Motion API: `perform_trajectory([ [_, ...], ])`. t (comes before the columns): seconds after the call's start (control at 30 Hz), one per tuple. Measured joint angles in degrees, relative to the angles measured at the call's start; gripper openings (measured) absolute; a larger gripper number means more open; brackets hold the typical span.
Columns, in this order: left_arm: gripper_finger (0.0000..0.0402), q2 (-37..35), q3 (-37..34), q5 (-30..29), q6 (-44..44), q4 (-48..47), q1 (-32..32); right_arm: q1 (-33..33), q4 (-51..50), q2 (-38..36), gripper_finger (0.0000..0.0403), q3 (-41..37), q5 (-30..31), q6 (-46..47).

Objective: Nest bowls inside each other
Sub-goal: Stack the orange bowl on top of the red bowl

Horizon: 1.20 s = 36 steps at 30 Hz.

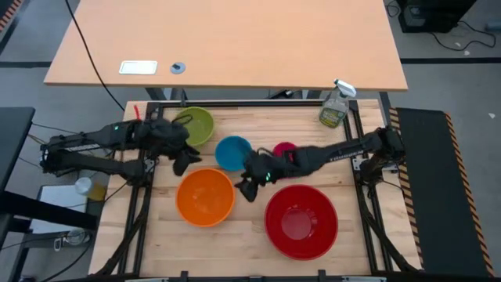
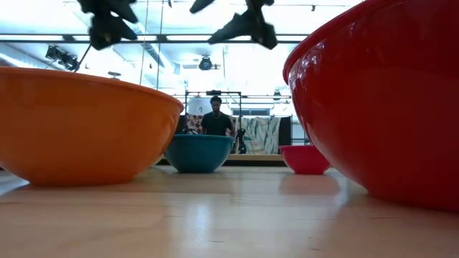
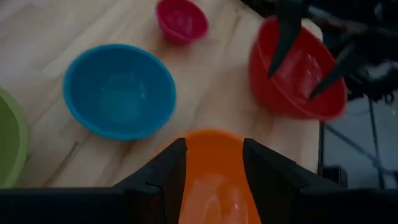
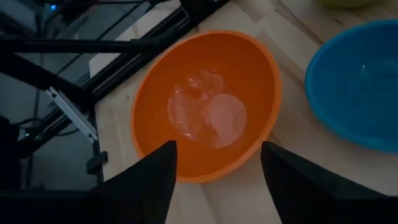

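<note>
Five bowls stand upright on their bases on the wooden table: green at the far left, blue, a small pink one, orange and a big red one at the near side. My left gripper hovers open between the green and the orange bowl. In its wrist view the orange bowl shows between its fingers. My right gripper hovers open by the orange bowl's right rim, looking down on the orange bowl. Both hang above the bowls in the low view, the left gripper and the right gripper.
A spray bottle stands at the table's far right corner. Black frame rails run along the left and right edges. A second, larger table lies beyond the far edge. A person stands far off in the room.
</note>
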Motion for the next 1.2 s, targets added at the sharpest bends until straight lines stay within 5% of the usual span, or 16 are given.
perform_trajectory([
  [0.23,0.0163,-7.2,-1.2,-9.4,2.2,-1.9,-9.6,5.4,0.5,3.5,0.0238,0.0,12.6,3.4],
  [0.57,0.0162,-15.1,-4.4,-10.3,-0.5,-2.6,-12.5,3.7,4.1,9.3,0.0249,-0.1,7.0,7.2],
  [0.97,0.0162,-14.4,-6.6,-12.0,-0.5,-9.1,-12.4,1.5,4.6,10.0,0.0243,-0.9,13.6,-3.2],
  [1.2,0.0162,-13.5,-8.9,-12.0,-1.0,-9.2,-12.4,-4.1,11.7,14.3,0.0242,-1.0,-0.2,-4.3],
])
